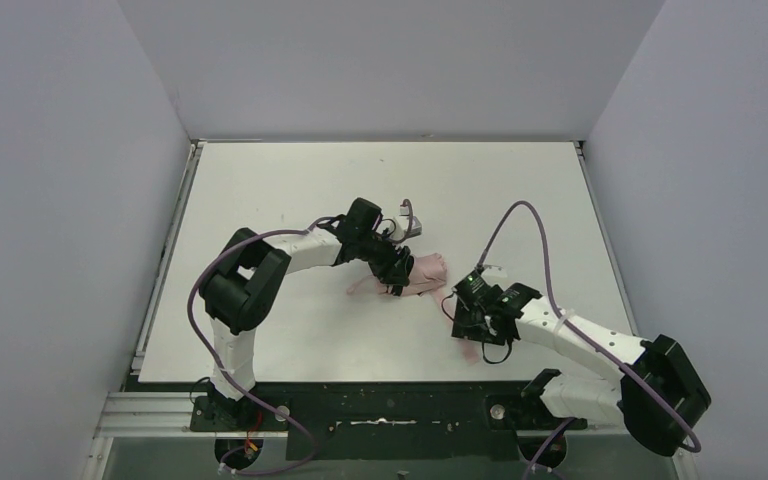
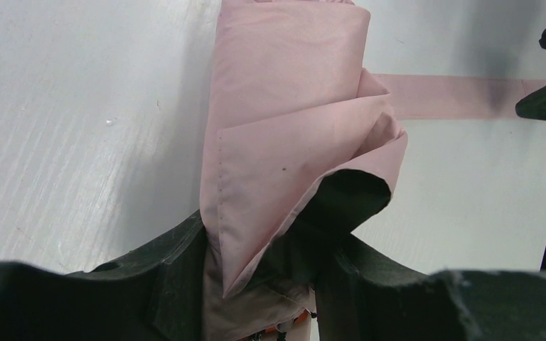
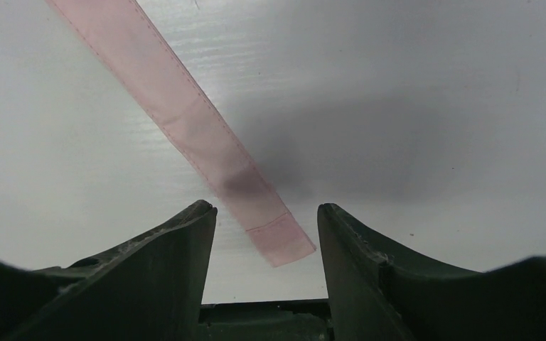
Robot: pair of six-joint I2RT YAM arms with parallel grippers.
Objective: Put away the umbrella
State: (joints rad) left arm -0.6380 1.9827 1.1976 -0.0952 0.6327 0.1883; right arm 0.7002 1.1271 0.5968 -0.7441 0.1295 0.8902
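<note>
A white table [image 1: 260, 190] is enclosed by grey walls [image 1: 60, 200], with open tabletop toward the upper edge. At centre, the umbrella [image 1: 427, 271] is clamped by the left gripper [image 1: 397, 284]. The right gripper [image 3: 266, 217] is spread over the strap [image 3: 206, 149].

Left claw [image 1: 397, 278] at folded pink umbrella [image 1: 428, 271], right claw [image 1: 467, 322] nearby, white table [image 1: 310, 180]
</note>
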